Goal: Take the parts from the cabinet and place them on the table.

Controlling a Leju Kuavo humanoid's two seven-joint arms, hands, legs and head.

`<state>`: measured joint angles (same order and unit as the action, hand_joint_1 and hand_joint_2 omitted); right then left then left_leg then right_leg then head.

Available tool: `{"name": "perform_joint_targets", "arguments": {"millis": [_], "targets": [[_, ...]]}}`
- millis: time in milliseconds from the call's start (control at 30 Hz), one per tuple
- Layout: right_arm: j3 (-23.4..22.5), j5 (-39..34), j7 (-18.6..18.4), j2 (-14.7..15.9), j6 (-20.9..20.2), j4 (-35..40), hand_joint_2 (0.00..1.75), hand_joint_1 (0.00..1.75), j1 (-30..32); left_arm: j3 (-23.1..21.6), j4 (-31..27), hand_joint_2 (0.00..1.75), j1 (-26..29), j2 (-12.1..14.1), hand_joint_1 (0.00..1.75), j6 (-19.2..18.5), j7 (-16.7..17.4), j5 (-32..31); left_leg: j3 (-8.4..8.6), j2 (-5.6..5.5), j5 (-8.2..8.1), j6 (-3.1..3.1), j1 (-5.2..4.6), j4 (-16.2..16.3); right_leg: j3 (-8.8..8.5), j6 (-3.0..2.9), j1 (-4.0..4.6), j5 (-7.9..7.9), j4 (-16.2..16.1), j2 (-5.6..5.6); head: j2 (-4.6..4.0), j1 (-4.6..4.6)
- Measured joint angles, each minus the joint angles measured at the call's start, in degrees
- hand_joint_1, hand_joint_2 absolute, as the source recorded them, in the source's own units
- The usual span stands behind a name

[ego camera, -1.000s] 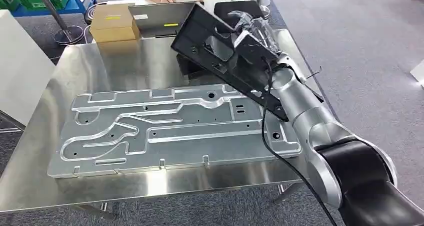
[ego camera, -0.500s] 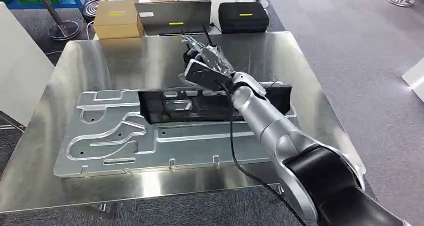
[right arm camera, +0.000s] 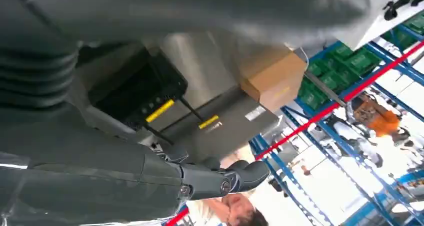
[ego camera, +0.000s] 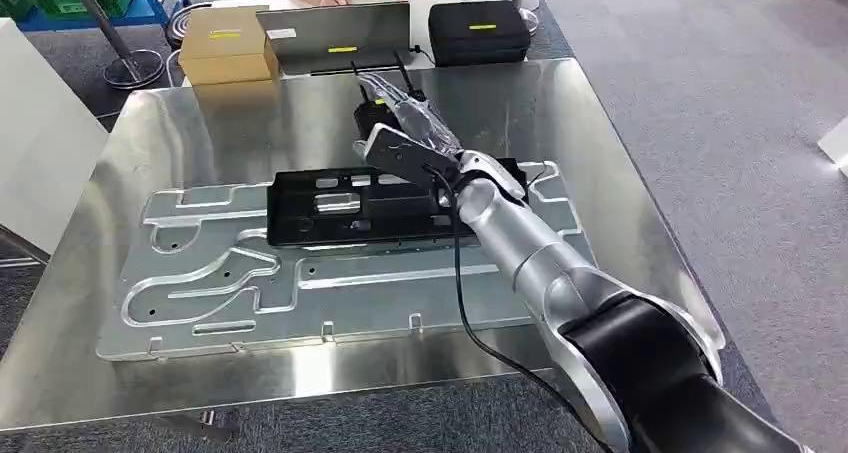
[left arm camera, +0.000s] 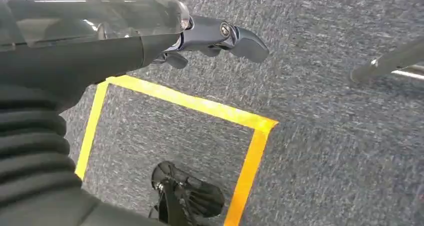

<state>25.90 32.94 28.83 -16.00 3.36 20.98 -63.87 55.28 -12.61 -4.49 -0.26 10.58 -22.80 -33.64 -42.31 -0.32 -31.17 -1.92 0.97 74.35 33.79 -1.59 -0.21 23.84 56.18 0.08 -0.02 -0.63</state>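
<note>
head view: the black part, a flat perforated plate, lies on top of the large silver aluminium panel, which rests on the steel table; the right hand is stretched out above the table just past the far edge of the black part, and whether it touches the part cannot be told; its fingers look extended rather than curled, yet whether they grip anything cannot be told from here; a black cable runs along the silver right arm; beyond the table stand two cardboard boxes, a grey laptop and a black case, with a person seated behind them; right wrist view: the right hand's thick grey thumb and one dark fingertip show, with the laptop, a black device with antennas and a box behind them, nothing seen between the fingers; left wrist view: the left hand hangs over grey carpet marked with yellow tape, its dark fingers reaching out with nothing in them.
</note>
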Motion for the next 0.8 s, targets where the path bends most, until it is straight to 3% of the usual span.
{"name": "perform_joint_targets", "arguments": {"millis": [33, 100, 133, 167, 267, 333, 433, 467, 500, 533, 567, 600, 633, 667, 767, 800], "targets": [[0.0, -0.07, 0.07, 0.0, 0.2, 0.0, 0.0, 0.0, 0.04, 0.02, 0.0, 0.0, 0.02, 0.02, 0.0, 0.0, -0.02, 0.0, 1.75, 0.01, 2.43, -0.1, 0.18, -3.73, 0.0, 0.19, -0.05, 0.16, 0.22, 0.07, 0.0, 0.0], [-0.2, -0.9, 0.96, 0.0, 2.1, 0.04, 0.0, 0.0, -0.06, 0.02, 0.0, 0.0, -0.04, 0.07, 0.0, -0.02, -0.02, -0.04, 6.95, 0.13, 7.43, -0.28, 0.5, -14.1, 0.0, 0.72, -0.26, 0.78, 1.1, 0.13, 0.0, 0.0], [-0.63, -1.68, 1.85, 0.02, 3.73, 0.17, 0.0, 0.0, -0.08, 0.02, 0.0, 0.0, -0.09, -0.02, 0.0, -0.13, 0.0, -0.13, 8.01, 0.05, 6.12, -0.05, 0.32, -15.76, 0.24, 1.18, 0.03, 1.07, 1.45, 0.16, 0.0, 0.0], [-1.18, -2.54, 2.59, 0.09, 5.14, 0.35, 0.0, 0.0, -0.09, 0.02, 0.0, 0.0, -0.08, -0.02, 0.0, -0.28, 0.0, -0.15, 7.85, -0.21, 6.62, 0.73, 0.16, -16.17, 0.5, 1.36, 0.23, 1.16, 1.88, 0.24, 0.0, 0.04], [-3.72, -6.94, 7.22, 0.48, 11.22, 1.93, 0.0, 0.0, 0.08, 0.11, 0.0, 0.0, 0.04, -0.13, 0.0, -1.01, 0.17, -0.15, 7.59, -0.2, 6.64, 1.84, -0.02, -15.81, 0.59, 2.08, 0.13, 1.08, 1.76, 0.23, 0.0, 0.02], [-6.07, -10.55, 9.96, 1.46, 14.27, 4.84, 0.0, 0.0, 0.54, 0.31, 0.0, 0.0, -0.05, -0.13, 0.0, -1.66, 0.17, -0.15, 7.68, -0.16, 6.87, 2.53, 0.19, -16.13, 1.38, 2.69, -0.12, 2.87, 3.88, 0.17, 0.0, 0.04], [-8.37, -13.2, 10.12, 4.05, 18.06, 13.08, 0.0, 0.0, 4.12, 0.85, 0.0, 0.0, -0.01, -0.15, 0.0, -2.58, -0.15, 0.2, 7.65, -0.16, 6.81, 3.11, 0.01, -16.12, 7.69, 3.22, -0.11, 9.05, 17.12, 0.15, 0.0, 0.04], [-8.79, -13.73, 10.01, 5.21, 18.41, 16.65, 0.0, 0.0, 6.4, 1.12, 0.0, 0.0, 0.03, -0.22, 0.0, -2.82, -0.28, 0.5, 7.67, -0.23, 6.79, 3.16, -0.1, -16.11, 9.26, 3.16, -0.1, 9.63, 20.05, 0.15, 0.0, 0.04], [-9.36, -13.92, 9.92, 6.63, 18.82, 20.49, 0.0, 0.0, 8.65, 1.4, 0.0, 0.0, 0.15, -0.26, 0.0, -2.97, -0.46, 0.74, 7.72, -0.38, 6.76, 3.25, -0.28, -16.11, 9.43, 2.95, -0.03, 8.75, 19.87, 0.16, 0.0, 0.04], [-9.9, -14.01, 9.88, 7.7, 19.5, 23.69, 0.0, 0.0, 10.97, 1.62, 0.0, 0.0, 0.29, -0.37, 0.0, -3.19, -0.7, 1.07, 7.78, -0.55, 6.72, 3.35, -0.49, -16.11, 8.25, 2.52, 0.16, 6.81, 17.11, 0.16, 0.0, 0.04], [-10.91, -14.03, 9.68, 9.4, 20.42, 28.76, 0.0, 0.0, 13.57, 1.95, 0.0, 0.0, 0.37, -0.55, 0.0, -3.37, -0.96, 1.33, 7.92, -0.66, 6.68, 3.41, -0.86, -16.14, 5.97, 1.84, 0.36, 4.25, 12.35, 0.14, 0.0, 0.04], [-12.09, -13.68, 9.29, 11.07, 21.03, 33.9, 0.0, 0.0, 16.59, 2.38, 0.0, 0.0, 0.42, -0.83, 0.0, -3.39, -1.16, 1.82, 8.1, -0.85, 6.61, 3.52, -1.09, -16.17, 2.96, 0.8, 0.81, 1.61, 6.4, 0.1, 0.0, 0.04], [-13.87, -12.92, 9.11, 13.08, 21.71, 40.04, 0.0, 0.0, 19.96, 2.88, 0.04, 0.0, 0.55, -1.45, 0.0, -3.39, -1.27, 2.32, 8.18, -0.95, 6.53, 3.61, -0.86, -16.24, 0.87, -0.51, 1.5, 1.2, 1.94, -0.15, 0.0, 0.02], [-15.18, -12.52, 9.22, 14.28, 21.73, 43.84, 0.0, 0.0, 23.24, 3.21, 0.04, 0.0, 0.75, -1.95, 0.0, -3.39, -1.33, 2.54, 8.17, -1.12, 6.51, 3.51, -1.28, -16.27, 0.68, -0.61, 1.63, 0.98, 1.66, -0.85, 0.0, -0.15], [-21.43, -10.16, 10.03, 18.45, 21.92, 56.73, 0.0, 0.0, 34.01, 4.31, 0.02, 0.0, 1.32, -2.34, 0.0, -3.41, -1.29, 2.91, 8.59, -1.1, 6.37, 2.94, -0.83, -16.72, 0.18, -0.56, 2.0, 0.9, 0.9, -0.82, 0.0, -0.09], [-24.03, -9.66, 10.14, 19.48, 21.97, 61.13, 0.0, 0.0, 39.05, 4.61, -0.04, 0.0, 1.46, -2.34, 0.0, -3.43, -1.27, 2.93, 8.93, -1.15, 6.01, 2.69, -1.39, -16.87, -0.96, -0.17, 1.08, 0.41, -0.6, -1.04, 0.0, -0.09]]}}
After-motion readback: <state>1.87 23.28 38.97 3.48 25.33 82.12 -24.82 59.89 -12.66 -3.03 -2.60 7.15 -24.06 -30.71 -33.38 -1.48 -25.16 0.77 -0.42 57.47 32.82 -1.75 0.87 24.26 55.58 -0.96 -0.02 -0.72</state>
